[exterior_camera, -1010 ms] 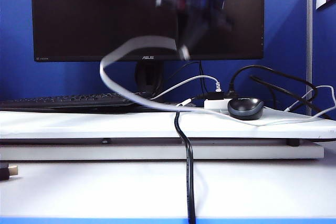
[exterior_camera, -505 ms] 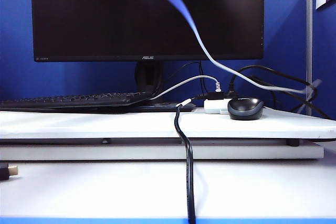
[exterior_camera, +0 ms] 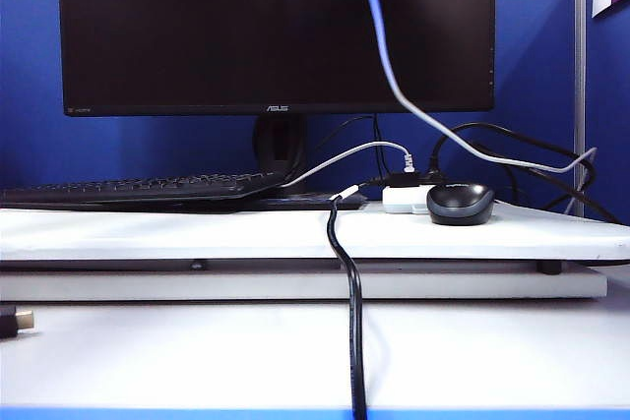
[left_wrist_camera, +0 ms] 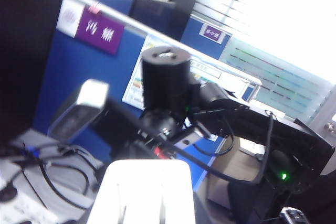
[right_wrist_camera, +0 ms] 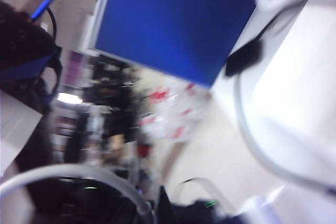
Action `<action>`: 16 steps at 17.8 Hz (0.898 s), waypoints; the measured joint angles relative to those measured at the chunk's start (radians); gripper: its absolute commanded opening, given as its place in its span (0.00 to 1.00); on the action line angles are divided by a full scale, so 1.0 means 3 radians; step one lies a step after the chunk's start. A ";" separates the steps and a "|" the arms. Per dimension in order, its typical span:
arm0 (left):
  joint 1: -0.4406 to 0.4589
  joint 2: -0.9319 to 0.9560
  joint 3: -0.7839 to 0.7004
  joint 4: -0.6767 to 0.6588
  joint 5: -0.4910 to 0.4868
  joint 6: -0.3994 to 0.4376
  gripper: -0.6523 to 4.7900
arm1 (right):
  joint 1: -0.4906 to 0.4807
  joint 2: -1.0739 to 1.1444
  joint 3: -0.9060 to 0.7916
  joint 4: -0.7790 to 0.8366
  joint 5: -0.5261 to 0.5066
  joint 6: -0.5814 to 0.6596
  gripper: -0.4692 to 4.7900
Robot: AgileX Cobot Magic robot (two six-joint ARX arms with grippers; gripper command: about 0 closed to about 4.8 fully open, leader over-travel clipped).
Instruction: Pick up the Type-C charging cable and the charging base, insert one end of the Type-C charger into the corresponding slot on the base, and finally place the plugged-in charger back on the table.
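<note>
Both arms are up above the exterior view, grippers out of sight there. Right arm point(left_wrist_camera: 252, 129) stretches level across the left wrist view; right gripper clamped tight.

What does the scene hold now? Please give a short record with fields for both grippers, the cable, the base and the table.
left gripper: above the exterior view's frame; seems to hold the charging base aloft, jaws hidden
right gripper: also outside the exterior view; shut, seemingly on the Type-C charging cable
cable path: hangs from the top edge, across the monitor, down to the right
slot: not visible; plugging not yet done
table: bears keyboard and mouse
</note>
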 measured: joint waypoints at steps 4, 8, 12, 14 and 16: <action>0.0000 -0.0027 0.0000 0.0201 0.0003 -0.0050 0.11 | 0.0000 0.0000 0.0000 0.0000 -0.0089 0.0835 0.09; 0.0000 -0.0028 0.0000 0.0217 0.0000 -0.0116 0.11 | 0.0000 0.0000 0.0000 0.0025 -0.0099 0.0894 0.09; 0.0000 -0.0028 0.0000 0.0305 -0.0014 -0.0153 0.11 | 0.0001 0.0000 0.0000 0.0025 -0.0367 0.2032 0.09; 0.0000 -0.0028 0.0000 0.0435 -0.0045 -0.0217 0.11 | 0.0000 0.0001 -0.0001 0.0025 -0.0374 0.2726 0.09; -0.0027 -0.0028 0.0000 0.0609 -0.0159 -0.0328 0.11 | 0.0000 0.0001 0.0000 0.0025 -0.0351 0.3245 0.09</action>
